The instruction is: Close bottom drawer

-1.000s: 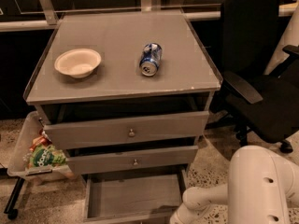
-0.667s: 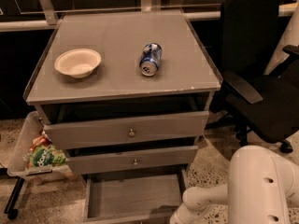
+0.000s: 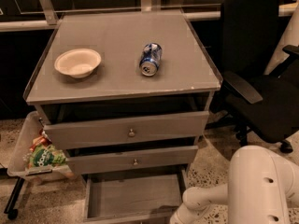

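Standing pulled well out at the foot of the grey cabinet, the bottom drawer (image 3: 133,195) shows a bare, shallow tray, its plain front panel (image 3: 126,216) at the near edge of the scene; empty and wooden, it looks light and stiff and should slide straight in under a flat push; with no knob showing, the panel's middle seems the best place to press, since a shove at one corner may rack it. Above it, the middle drawer (image 3: 133,158) and the top drawer (image 3: 128,130) stand slightly ajar, each with a small knob; nothing lies inside the tray to jam it. The robot's white arm (image 3: 205,199) reaches in from the right toward the drawer's near right corner; the gripper lies beyond the near edge there, so whether it is spread or closed cannot be told. On the cabinet top (image 3: 117,27) rest a paper bowl (image 3: 77,62) and a soda can (image 3: 151,59) on its side; a bin of snack bags (image 3: 42,157) sits left, an office chair (image 3: 261,92) right, both apart from the drawer's path.
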`<action>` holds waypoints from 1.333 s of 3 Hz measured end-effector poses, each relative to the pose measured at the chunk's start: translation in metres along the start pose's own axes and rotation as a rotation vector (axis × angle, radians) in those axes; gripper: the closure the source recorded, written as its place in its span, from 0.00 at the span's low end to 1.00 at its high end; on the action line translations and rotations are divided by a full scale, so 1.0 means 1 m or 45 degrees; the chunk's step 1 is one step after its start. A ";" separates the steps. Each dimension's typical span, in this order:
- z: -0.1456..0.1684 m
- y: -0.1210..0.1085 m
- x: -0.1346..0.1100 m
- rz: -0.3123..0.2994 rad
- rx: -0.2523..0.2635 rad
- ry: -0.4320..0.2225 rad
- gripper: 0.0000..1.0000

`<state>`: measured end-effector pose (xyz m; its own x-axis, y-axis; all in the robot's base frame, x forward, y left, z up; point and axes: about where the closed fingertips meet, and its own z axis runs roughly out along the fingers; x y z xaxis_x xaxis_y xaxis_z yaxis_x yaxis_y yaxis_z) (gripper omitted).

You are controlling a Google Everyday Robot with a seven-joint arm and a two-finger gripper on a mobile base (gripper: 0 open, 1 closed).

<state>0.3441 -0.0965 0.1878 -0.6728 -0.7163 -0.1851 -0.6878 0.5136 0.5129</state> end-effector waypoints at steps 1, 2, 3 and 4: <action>0.000 0.000 0.000 0.000 0.000 0.000 0.88; -0.001 -0.005 -0.006 -0.009 -0.007 -0.023 1.00; -0.009 -0.018 -0.017 -0.024 0.043 -0.059 1.00; -0.010 -0.032 -0.023 -0.039 0.111 -0.074 1.00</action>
<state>0.3842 -0.1012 0.1838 -0.6641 -0.7048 -0.2495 -0.7277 0.5327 0.4321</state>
